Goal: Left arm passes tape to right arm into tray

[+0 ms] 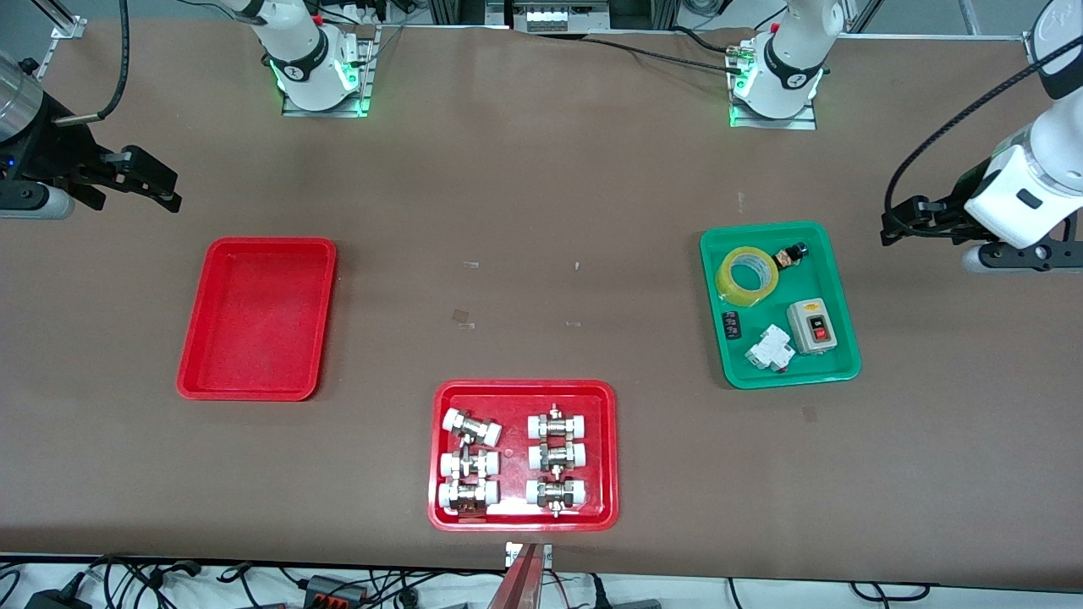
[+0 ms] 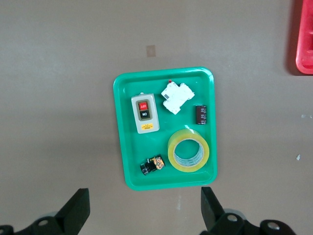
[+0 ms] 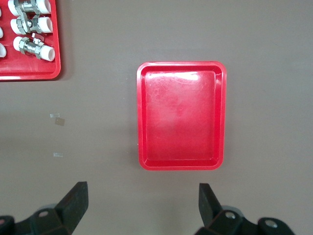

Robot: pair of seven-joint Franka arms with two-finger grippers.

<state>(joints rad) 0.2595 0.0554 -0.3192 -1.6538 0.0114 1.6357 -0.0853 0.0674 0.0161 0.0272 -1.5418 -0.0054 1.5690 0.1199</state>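
Brown table, tape lying in green tray, red tray bare, left gripper and right gripper both hovering with fingers spread, holding nothing

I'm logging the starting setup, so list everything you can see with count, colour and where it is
tape: one, translucent yellow, in the green tray.
green tray: one, toward the left arm's end of the table.
switch box: one, grey with red and black buttons, in the green tray.
white breaker: one, in the green tray.
small dark parts: two, in the green tray.
tray: one, plain red, toward the right arm's end.
red tray of fittings: one, nearest the front camera, six white-capped metal fittings.
left gripper: black, open, waiting beside the green tray.
right gripper: black, open, waiting beside the plain red tray.
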